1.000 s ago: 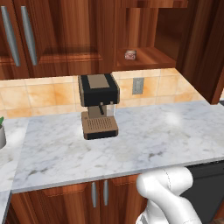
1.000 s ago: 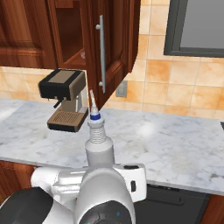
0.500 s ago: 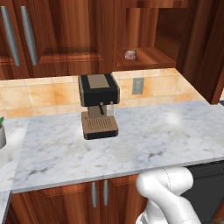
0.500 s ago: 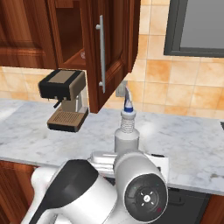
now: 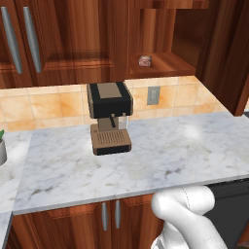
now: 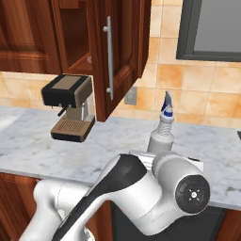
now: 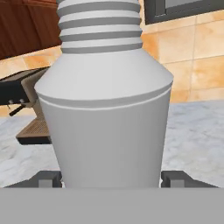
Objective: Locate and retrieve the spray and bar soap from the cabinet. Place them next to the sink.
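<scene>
The spray (image 6: 164, 128), a pale grey-white bottle with a blue-tipped nozzle, stands upright above the marble counter, just behind my white arm. Seen close up, the spray (image 7: 109, 118) sits between the two fingertips of my gripper (image 7: 111, 178), which is shut on its body. The bar soap (image 5: 145, 60), a small pinkish block, lies on the shelf of the open reddish-brown cabinet (image 5: 163, 65). That cabinet's door (image 6: 117, 56) hangs open over the counter. The sink is out of view.
A brown and black coffee machine (image 5: 109, 116) stands on the marble counter (image 5: 185, 151) below the cabinet. A grey wall socket (image 5: 153, 95) sits on the tiled wall. A dark-framed panel (image 6: 212, 28) hangs at the upper right. A pot (image 5: 2, 148) stands at the far left.
My arm has swung to the right along the counter and carried the spray with it, away from the coffee machine. The bar soap has stayed on the shelf.
</scene>
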Robot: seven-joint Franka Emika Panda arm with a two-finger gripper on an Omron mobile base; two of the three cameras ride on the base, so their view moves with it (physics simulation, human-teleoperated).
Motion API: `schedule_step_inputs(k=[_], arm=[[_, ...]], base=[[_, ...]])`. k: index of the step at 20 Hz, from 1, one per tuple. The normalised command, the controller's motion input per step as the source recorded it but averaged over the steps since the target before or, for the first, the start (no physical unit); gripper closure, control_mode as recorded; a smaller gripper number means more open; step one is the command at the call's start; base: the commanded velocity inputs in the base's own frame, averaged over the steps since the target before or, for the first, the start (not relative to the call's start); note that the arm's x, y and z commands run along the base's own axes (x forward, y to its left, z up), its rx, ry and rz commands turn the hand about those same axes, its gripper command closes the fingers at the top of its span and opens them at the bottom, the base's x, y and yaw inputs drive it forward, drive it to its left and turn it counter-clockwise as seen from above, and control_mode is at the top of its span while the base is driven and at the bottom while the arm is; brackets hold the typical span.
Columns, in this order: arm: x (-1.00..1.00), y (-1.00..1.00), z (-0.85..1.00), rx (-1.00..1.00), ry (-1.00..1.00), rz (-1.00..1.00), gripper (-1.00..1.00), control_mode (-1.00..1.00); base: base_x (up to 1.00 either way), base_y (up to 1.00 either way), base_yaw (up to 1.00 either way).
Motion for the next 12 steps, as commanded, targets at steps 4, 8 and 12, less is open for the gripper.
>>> schedule_step_inputs(k=[4,8,12], arm=[[0.36,-0.51,-0.25,0.04,-0.12,0.03,1.00,-1.00],[0.34,-0.46,-0.37,-0.04,-0.10,0.02,1.00,-1.00],[0.41,-0.44,-0.30,-0.13,0.01,-0.02,1.00,-1.00]], base=[[0.00,0.00,0.00],[0.00,0.00,0.00],[0.00,0.00,0.00]])
